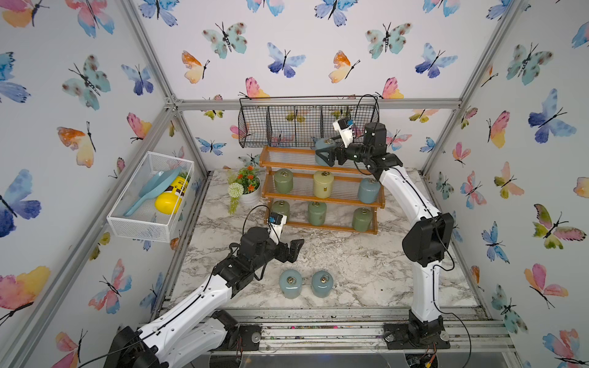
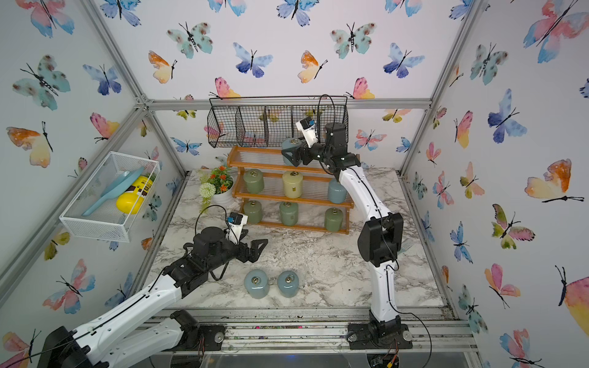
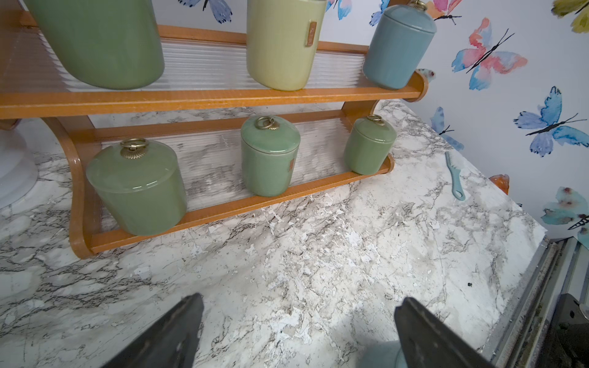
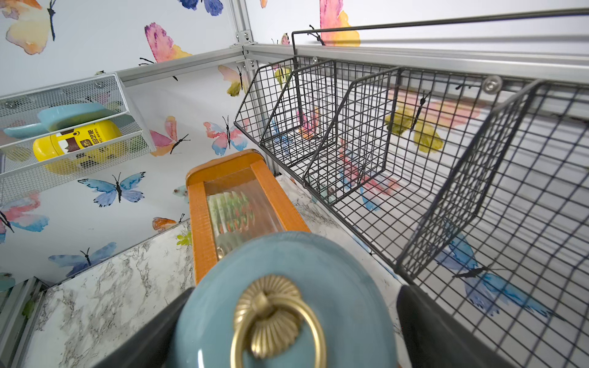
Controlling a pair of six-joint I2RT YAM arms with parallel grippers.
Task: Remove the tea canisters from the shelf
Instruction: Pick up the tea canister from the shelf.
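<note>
— Start at the left. What is the left gripper (image 1: 292, 251) doing?

— It hovers low over the worktop (image 1: 350, 264), jaws apart and empty. Just in front of it, two pale blue canisters (image 1: 290, 283) stand upright side by side, off the shelf (image 1: 287, 166).

— And on the shelf?

— Seven are left. There are three green canisters (image 1: 316, 213) on the bottom tier. The middle tier holds a fourth green canister (image 1: 283, 180), the cream canister (image 1: 323, 184) and a blue middle-tier canister (image 1: 368, 190). The top-tier blue canister (image 1: 325, 147) stands toward the right end.

— Is that last one the step in hand?

— I judge so. The right gripper (image 1: 325, 153) reaches in at the top tier with its jaws spread wide on either side of that canister, not clamped on it.

— How can you tell?

— From the right wrist view. The lid and its brass ring pull (image 4: 271, 302) sit between the jaws, and a gap shows at one jaw. In both top views the far finger is hidden behind the canister.

— What does the next move call for?

— Closing on the body, then lifting only enough to clear the front rail. The black wire basket (image 1: 306, 124) hangs close above, so the way out is forward, toward the worktop.

— Does the left wrist view add anything?

— Yes, a small teal comb (image 3: 454, 176) lying on the worktop beyond the shelf's end. I cannot find it in the top views.
</note>
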